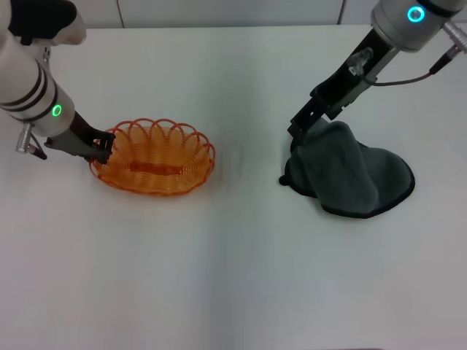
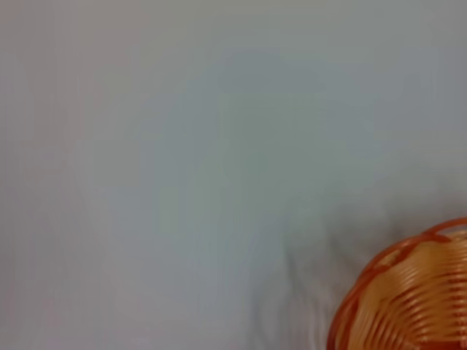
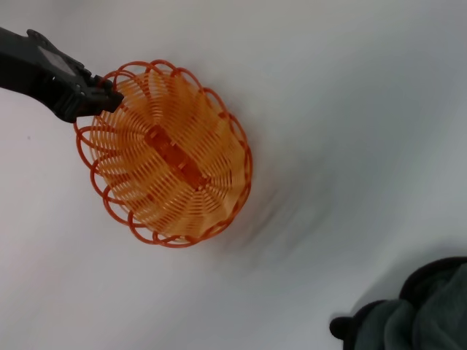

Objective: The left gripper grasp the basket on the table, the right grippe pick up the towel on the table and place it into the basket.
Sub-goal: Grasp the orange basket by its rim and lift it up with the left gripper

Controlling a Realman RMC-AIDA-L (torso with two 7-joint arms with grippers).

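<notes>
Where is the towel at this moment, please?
In the head view the towel lies bunched on the table at the robot's right, apart from the basket; the right end effector is at its far-left edge.

On the table [image 1: 233, 277], the basket [image 1: 153, 157] sits at my ten o'clock and the towel [image 1: 350, 175] at my two o'clock, well apart, with bare table between them. My left gripper [image 1: 103, 148] is at the basket's nine o'clock rim, clamped on it. My right grippe [image 1: 299, 135] is at the towel's ten o'clock edge, open above the cloth, not touching it.
</notes>
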